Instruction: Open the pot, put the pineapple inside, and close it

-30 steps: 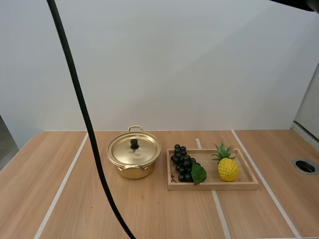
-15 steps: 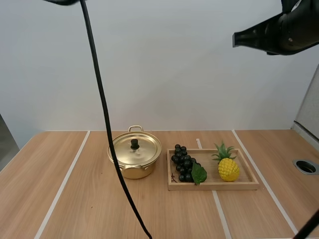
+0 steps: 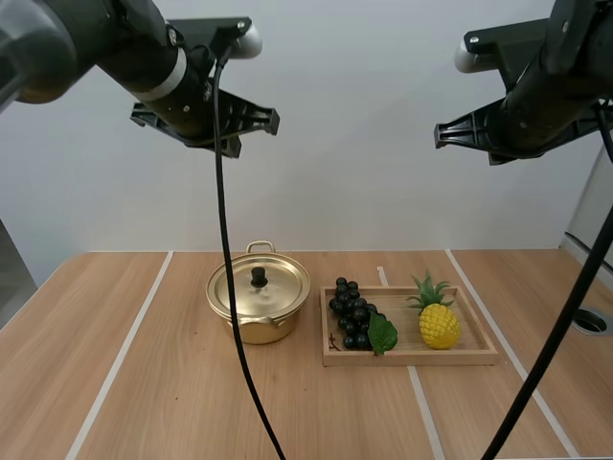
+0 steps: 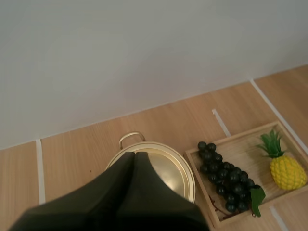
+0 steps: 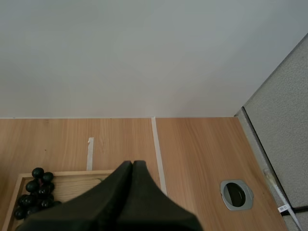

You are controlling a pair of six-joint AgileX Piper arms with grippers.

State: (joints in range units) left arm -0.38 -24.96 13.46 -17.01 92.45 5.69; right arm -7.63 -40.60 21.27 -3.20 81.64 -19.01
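1. We judge that nothing of the task is done yet. The lid [image 3: 259, 286] lies flat on the gold pot [image 3: 251, 326], with its black knob [image 3: 258, 278] upright at the centre.
2. The pineapple [image 3: 438, 324] lies in the wooden tray [image 3: 412, 356], toward the tray's 3 o'clock end, with its green crown pointing to 12 o'clock. The grapes [image 3: 352, 312] fill the 9 o'clock end of the tray.
3. In the high view the tray sits just beside the pot, at the pot's 3 o'clock. Both rest on the table [image 3: 144, 383], and neither is touched by an arm.
4. Our left gripper [image 4: 134, 155] has its fingers pressed together into one dark wedge and holds nothing. It hangs high above the table with its tips aimed over the pot's lid.
5. Our right gripper [image 5: 132, 163] is likewise closed into a wedge and empty. It is high up with its tips over the tray, and the grapes show beside them.
6. All three steps are left: lift the lid off, carry the pineapple into the pot, and set the lid back on.
7. We judge the left arm better placed for the knob and the right for the pineapple. Each would have to spread its fingers and come well down before it could grasp anything.
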